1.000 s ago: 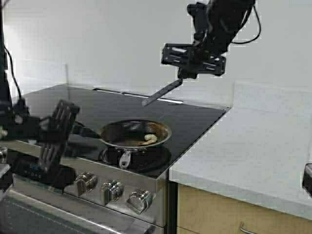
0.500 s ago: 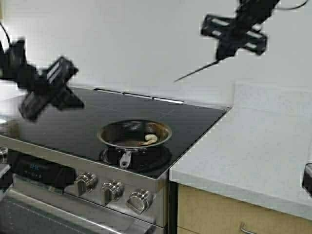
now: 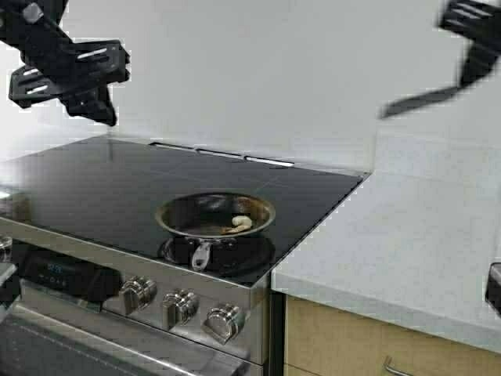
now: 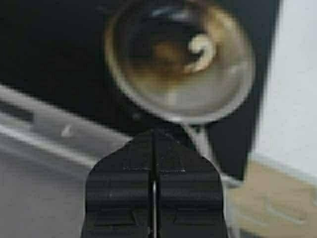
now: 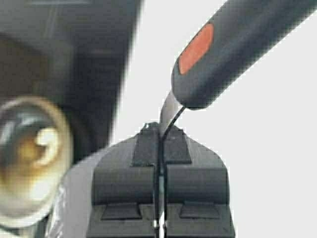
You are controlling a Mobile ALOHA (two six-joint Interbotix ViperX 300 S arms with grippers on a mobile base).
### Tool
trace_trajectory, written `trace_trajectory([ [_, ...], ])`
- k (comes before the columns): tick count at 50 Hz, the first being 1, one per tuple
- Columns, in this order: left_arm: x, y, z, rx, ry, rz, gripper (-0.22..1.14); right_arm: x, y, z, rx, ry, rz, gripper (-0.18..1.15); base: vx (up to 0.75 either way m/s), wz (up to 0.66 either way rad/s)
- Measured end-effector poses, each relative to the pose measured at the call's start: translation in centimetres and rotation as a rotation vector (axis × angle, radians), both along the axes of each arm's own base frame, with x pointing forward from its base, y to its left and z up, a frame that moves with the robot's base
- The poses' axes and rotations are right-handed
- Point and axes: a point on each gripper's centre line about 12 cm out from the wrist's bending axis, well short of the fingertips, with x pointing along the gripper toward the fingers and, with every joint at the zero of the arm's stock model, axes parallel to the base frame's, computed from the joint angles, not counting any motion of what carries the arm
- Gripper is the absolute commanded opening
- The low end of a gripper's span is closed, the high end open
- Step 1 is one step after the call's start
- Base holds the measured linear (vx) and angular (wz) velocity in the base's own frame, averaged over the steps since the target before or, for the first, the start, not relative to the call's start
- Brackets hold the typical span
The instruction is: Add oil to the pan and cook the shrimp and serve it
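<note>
Pan (image 3: 216, 215) sits on the front right part of the black stovetop (image 3: 94, 184), over a burner, with its stubby handle pointing toward the stove's front edge and the knobs (image 3: 180, 307) below. Its inside is dark and browned, and the shrimp (image 3: 242, 223) lies in it toward the right side, a pale curled piece resting on the pan floor. The left wrist view shows the same pan (image 4: 179, 59) from above with the shrimp (image 4: 202, 48) curled near the middle of it.

The left gripper (image 3: 100, 110) hangs high above the back left of the stove, well apart from the pan. In its wrist view the two black fingers (image 4: 124, 183) are pressed together with only a thin seam between them, and nothing is held.

The right gripper (image 3: 472, 70) is raised at the upper right, over the white counter (image 3: 391, 235) and well away from the pan. It grips a spatula (image 3: 415, 102) that slants down to the left in front of the wall. In the right wrist view the fingers (image 5: 124, 183) are closed on the spatula's thin metal blade (image 5: 169, 111), and the dark handle with an orange spot (image 5: 237, 44) juts out beyond them. The pan (image 5: 29, 158) shows blurred at the edge of that view.
</note>
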Motion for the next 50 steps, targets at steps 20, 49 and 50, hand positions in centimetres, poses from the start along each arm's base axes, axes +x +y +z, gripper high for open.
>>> trace_trajectory([
  [20, 0.9, 1.0, 2.5, 0.086, -0.031, 0.068, 0.05, -4.8, -12.8, -7.3, -0.018, 0.35, -0.175, 0.07, 0.0, 0.0],
  [49, 0.8, 1.4, 2.4, 0.161, -0.035, 0.043, 0.05, -5.7, -16.1, -18.7, 0.108, 0.655, -0.139, 0.07, 0.0, 0.0],
  [50, 0.8, 1.3, 2.4, 0.161, -0.035, 0.04, 0.05, -5.6, -16.2, -18.7, 0.105, 0.653, -0.139, 0.07, 0.0, 0.0],
])
